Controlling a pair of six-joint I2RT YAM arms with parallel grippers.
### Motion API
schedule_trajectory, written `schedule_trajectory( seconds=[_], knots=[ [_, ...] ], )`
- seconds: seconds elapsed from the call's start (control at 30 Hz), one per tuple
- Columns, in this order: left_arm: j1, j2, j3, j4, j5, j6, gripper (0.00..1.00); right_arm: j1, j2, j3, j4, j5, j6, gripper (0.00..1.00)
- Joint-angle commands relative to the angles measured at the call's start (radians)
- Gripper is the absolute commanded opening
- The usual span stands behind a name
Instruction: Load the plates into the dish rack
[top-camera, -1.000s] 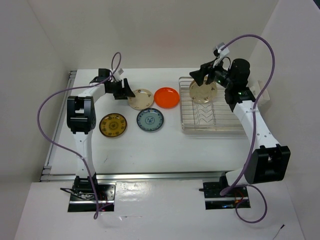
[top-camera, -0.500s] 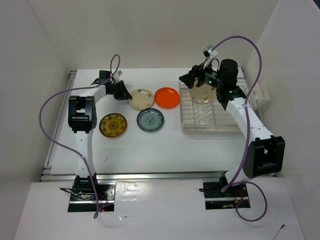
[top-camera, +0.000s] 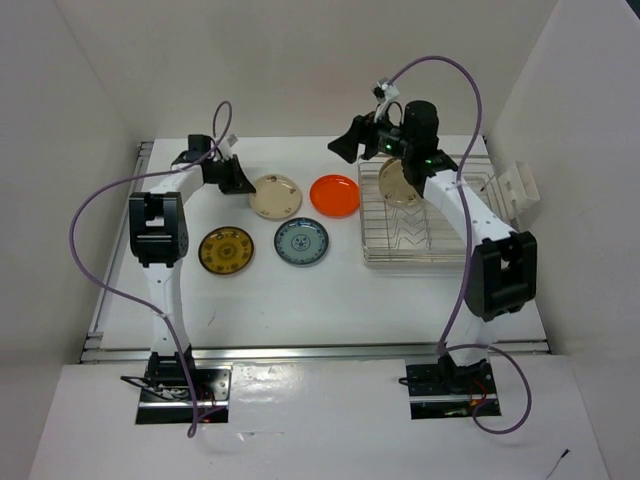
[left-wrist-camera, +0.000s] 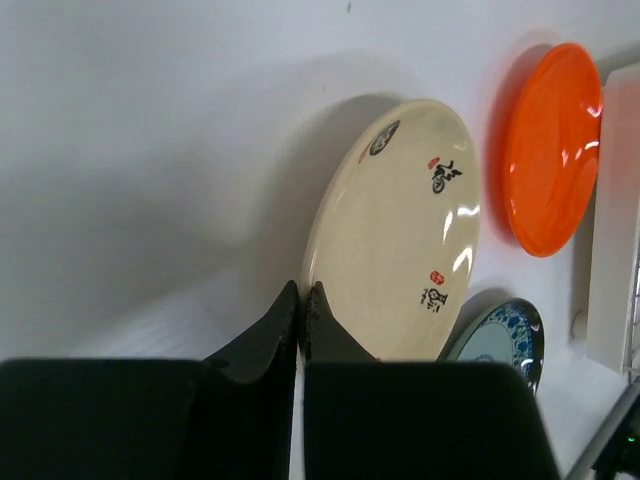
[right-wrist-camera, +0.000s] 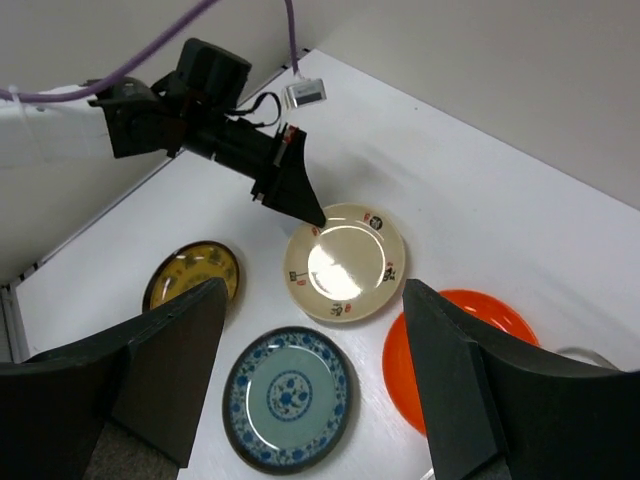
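Since one second ago the right arm has swung to the left, away from above the dish rack (top-camera: 400, 245). The right pincer (top-camera: 346, 150) now hangs just past the rack's far left corner, above the bench (top-camera: 300, 290). Its fingers stand wide apart and hold nothing. The left pincer (left-wrist-camera: 302, 295) has shifted only a little. It is well to the left of the rack, with its two fingers pressed together and the rim of a plate between them. Its tips are at the rim of the flat cream plate (top-camera: 277, 196), which lies on the bench. The standing cream plate (top-camera: 396, 183) is on edge in the far left part of the rack. The orange plate (top-camera: 334, 195) lies just beside the rack's left side. The blue-grey plate (top-camera: 301, 241) and the yellow-brown plate (top-camera: 225, 249) lie farther left of the rack.
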Motion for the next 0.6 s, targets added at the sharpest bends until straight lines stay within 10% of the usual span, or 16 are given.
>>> schedule_trajectory(
  seconds=[0.0,0.57],
  knots=[
    [0.036,-0.163,0.100,-0.023,0.043,0.133,0.00,0.038,0.077,0.103,-0.027,-0.026,0.026,0.79],
    [-0.095,-0.323,0.065,-0.074,0.331,0.302,0.00,0.103,0.390,0.329,-0.070,-0.191,0.057,0.73]
  ],
)
